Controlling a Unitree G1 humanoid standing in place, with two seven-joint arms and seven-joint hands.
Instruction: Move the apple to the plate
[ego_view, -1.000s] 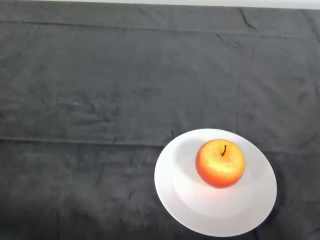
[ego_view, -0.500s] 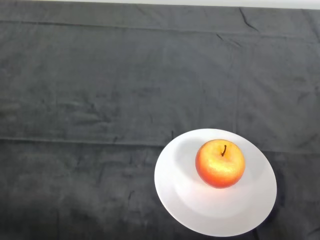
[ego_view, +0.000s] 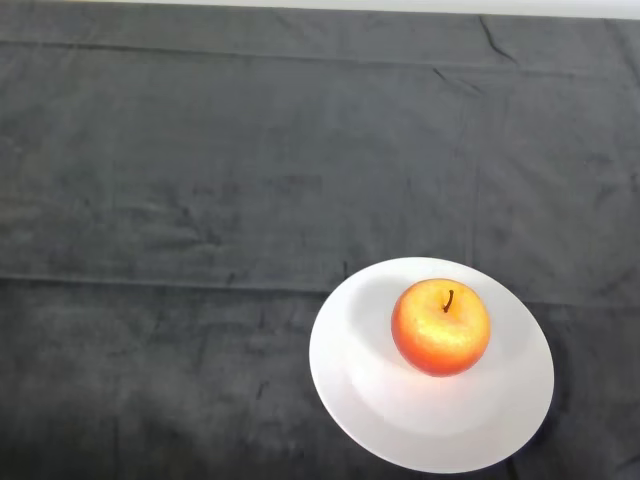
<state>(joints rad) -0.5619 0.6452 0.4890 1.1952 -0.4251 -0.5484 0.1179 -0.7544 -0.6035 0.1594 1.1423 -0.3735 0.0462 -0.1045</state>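
1. Broadly, spread over almost the whole head view: dark grey cloth covering the table, soft and slightly mottled in texture. Marked by a long horizontal fold running from the left edge towards the middle, just below the height of the plate's top edge, and by a fainter upright crease on the right half. Bordered along the far edge by a thin pale strip.
2. Lower right, lying flat on the cloth: round white plate, plain and shallow, with a broad rim around a slightly sunken centre. Near edge close to the bottom border of the view; a soft shadow on the cloth along its right side.
3. Inside the plate, resting on its surface a little above and right of its centre: apple, red-orange with a yellower patch on top. Standing upright, well within the rim on every side, touching nothing but the plate.
4. On top of the apple, set in the small hollow: short dark stem, pointing up towards the camera and leaning slightly to the right.
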